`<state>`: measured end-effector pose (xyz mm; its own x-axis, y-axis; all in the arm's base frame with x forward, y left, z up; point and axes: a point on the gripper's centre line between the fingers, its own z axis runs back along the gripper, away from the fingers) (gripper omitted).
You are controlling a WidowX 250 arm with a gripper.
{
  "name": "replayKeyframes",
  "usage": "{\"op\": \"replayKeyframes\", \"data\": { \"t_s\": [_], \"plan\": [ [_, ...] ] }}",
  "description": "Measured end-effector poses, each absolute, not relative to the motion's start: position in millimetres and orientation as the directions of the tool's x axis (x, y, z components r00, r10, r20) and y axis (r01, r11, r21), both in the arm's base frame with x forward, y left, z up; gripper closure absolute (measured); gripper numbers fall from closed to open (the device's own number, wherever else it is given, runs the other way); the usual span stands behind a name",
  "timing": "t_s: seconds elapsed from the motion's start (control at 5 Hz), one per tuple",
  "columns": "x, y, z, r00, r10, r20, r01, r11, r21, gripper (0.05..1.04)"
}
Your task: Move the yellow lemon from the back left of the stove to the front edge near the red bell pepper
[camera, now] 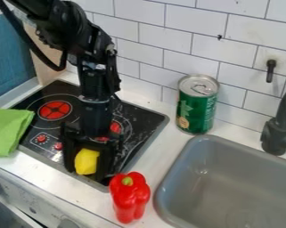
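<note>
Now, the hand (88, 174) is holding a yellow thing (87, 161) over the front of the stove (146, 119); a red pepper (130, 198) is standing on the surface (164, 156); a green can (196, 109) is standing near the sink (219, 178); a green cloth (7, 132) is touching the stove.

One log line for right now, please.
gripper around yellow object, grip unclear | at stove front | red pepper on counter | green can near wall
</note>
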<state>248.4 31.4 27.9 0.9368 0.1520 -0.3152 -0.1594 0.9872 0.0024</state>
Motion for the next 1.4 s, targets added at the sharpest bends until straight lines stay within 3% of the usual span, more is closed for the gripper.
{"op": "replayKeyframes", "data": {
  "t_s": [0.4,0.6,1.0,1.4],
  "plan": [
    [259.2,47.0,26.8,0.931,0.09,-0.355,-0.117,0.992,-0.054,0.094],
    [259.4,49.0,29.5,0.93,0.084,-0.358,-0.109,0.993,-0.051,0.094],
    [250.5,58.6,74.5,0.958,0.18,-0.222,-0.185,0.983,-0.002,0.087],
    [253.9,60.8,111.7,0.974,0.175,-0.144,-0.177,0.984,0.003,0.087]
  ]
}}
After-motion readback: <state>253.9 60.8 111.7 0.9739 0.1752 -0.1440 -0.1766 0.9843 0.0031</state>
